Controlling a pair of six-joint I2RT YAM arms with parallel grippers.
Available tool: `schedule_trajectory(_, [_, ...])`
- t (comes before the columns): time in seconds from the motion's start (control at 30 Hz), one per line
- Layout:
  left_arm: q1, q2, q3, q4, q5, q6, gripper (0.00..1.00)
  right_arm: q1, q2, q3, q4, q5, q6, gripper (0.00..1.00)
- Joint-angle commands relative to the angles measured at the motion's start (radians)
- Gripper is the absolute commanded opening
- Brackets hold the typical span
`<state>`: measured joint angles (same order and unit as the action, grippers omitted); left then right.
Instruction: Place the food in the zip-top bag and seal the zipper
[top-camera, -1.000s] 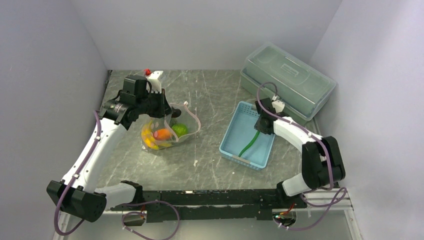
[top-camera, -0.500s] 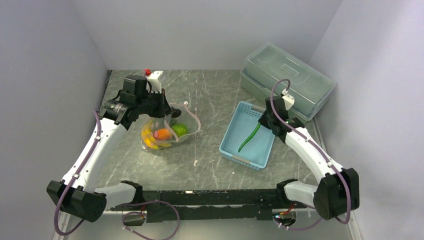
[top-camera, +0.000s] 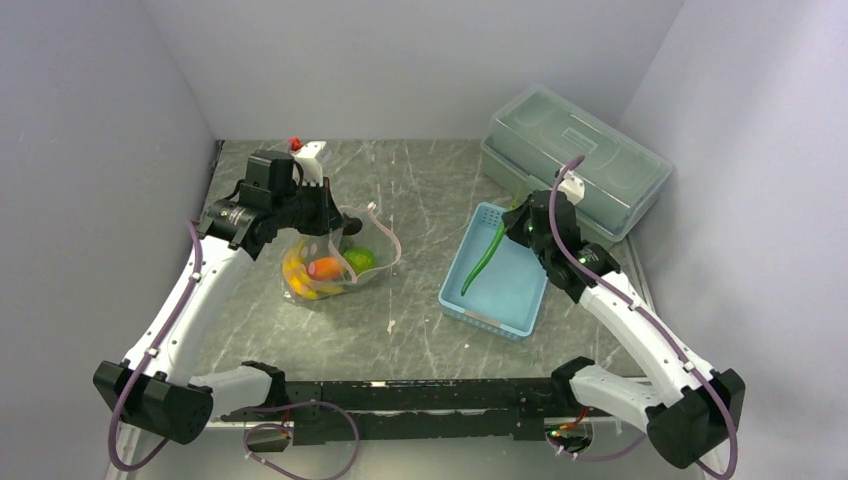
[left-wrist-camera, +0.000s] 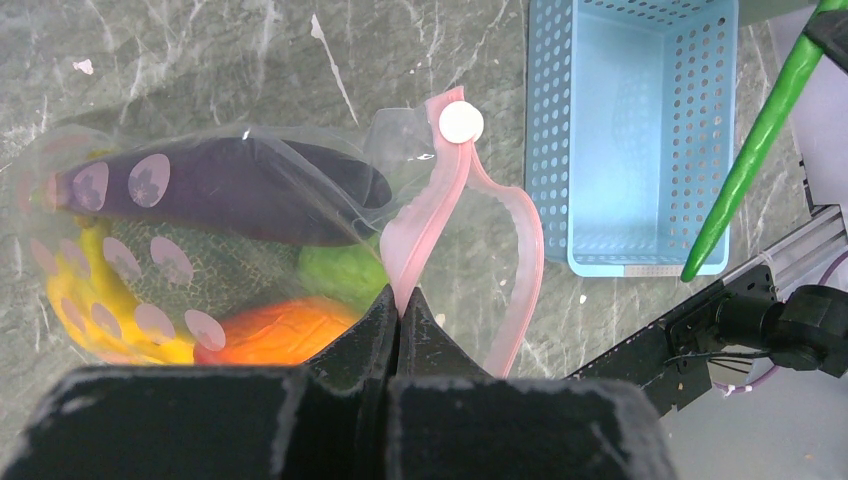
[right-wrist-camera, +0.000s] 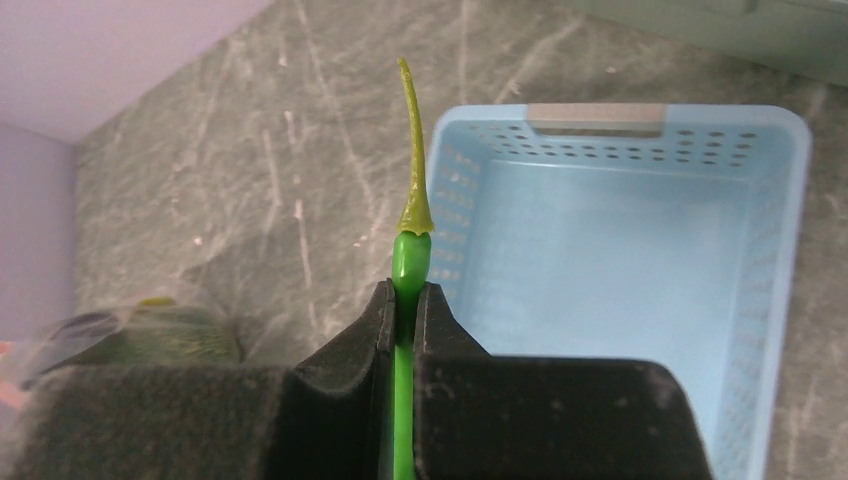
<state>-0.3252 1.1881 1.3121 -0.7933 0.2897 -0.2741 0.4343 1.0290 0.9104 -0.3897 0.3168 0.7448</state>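
Bagging run, last item: the right pincer (top-camera: 503, 229) holds the thin long green vegetable (top-camera: 482, 263) near its stem end, jaws pressed together on the slim stalk; the vegetable hangs tip-down over the light blue basket (top-camera: 489, 320), apparently lifted off the basket floor. Across the counter (top-camera: 430, 200), well apart from it, the left pincer (left-wrist-camera: 398, 305) is clamped on the pink zipper (left-wrist-camera: 421, 214), holding up one lip of the zip-top bag (left-wrist-camera: 200, 140). The other lip bows outward, leaving a loop-shaped mouth. Inside lie the yellow bananas (left-wrist-camera: 75, 290), the purple eggplant (left-wrist-camera: 230, 185), the lime-green fruit (left-wrist-camera: 340, 270) and the orange-red piece (left-wrist-camera: 270, 335).

The step in hand looks like the carry to the bag. Done well, the free tip goes first through the loop between the two pink lips, at a shallow slant, so the length slides in alongside the eggplant. The right jaws should part only once most of the vegetable is inside. The thin plastic may sag, so the left grip needs to hold the mouth high and steady.
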Motion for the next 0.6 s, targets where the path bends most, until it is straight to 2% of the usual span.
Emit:
schedule_trajectory(0.0, [-0.005, -0.019, 0.0, 0.034, 0.006, 0.007, 0.0, 0.088, -0.021, 0.082, 0.101, 0.075, 0.041, 0.0])
schedule_trajectory(0.3, [-0.005, -0.024, 0.0, 0.034, 0.008, 0.006, 0.0, 0.251, -0.007, 0.113, 0.281, 0.201, 0.108, 0.0])
schedule_trajectory(0.57, [-0.005, -0.03, 0.0, 0.034, 0.006, 0.004, 0.0, 0.368, 0.038, 0.111, 0.472, 0.344, 0.101, 0.0])
